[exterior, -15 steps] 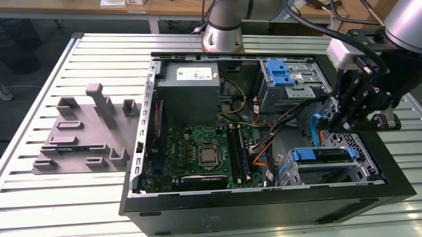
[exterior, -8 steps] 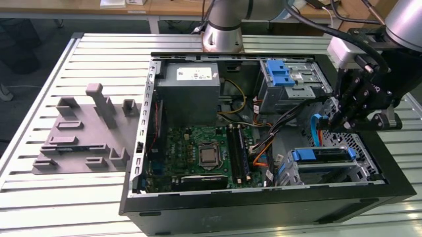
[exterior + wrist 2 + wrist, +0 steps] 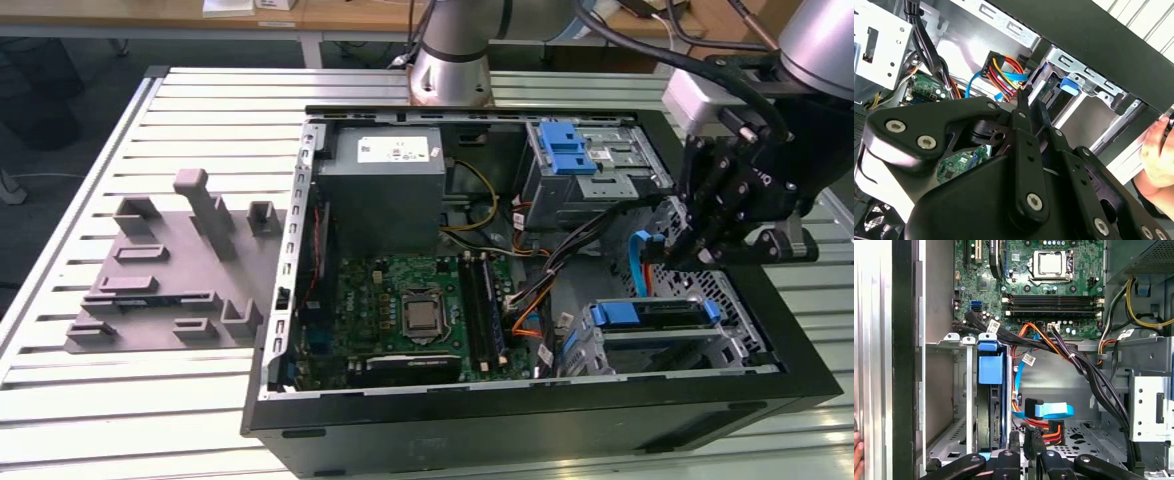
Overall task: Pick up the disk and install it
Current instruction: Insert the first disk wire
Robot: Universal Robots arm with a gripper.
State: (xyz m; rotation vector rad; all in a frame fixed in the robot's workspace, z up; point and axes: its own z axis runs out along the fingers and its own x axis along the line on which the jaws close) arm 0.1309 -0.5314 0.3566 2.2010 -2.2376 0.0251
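Over the drive cage (image 3: pixel 731 292) at the exterior view's right of the open computer case (image 3: pixel 534 425), the gripper (image 3: pixel 674 255) hung low among the loose cables. In the first wrist view its fingertips (image 3: pixel 1015 439) stood slightly apart, and we could make out nothing pinched between them. The disk (image 3: pixel 647 314) sat in the cage, on edge, its blue frame (image 3: pixel 990 369) level with the cage's open mouth. We judged the pick-up and the sliding-in as done, and the step in hand as the finish of the install. 2 leads lay just beside the fingertips: the blue data cable (image 3: pixel 1051 411) and the power plug (image 3: pixel 999 65) with its coloured wires. Neither looked joined to the disk, though the rear of the disk was hidden from us. Any next move would call for a careful, narrow reach between those wires. A person's hand (image 3: pixel 1159 150) rested at the outer wall of the case.
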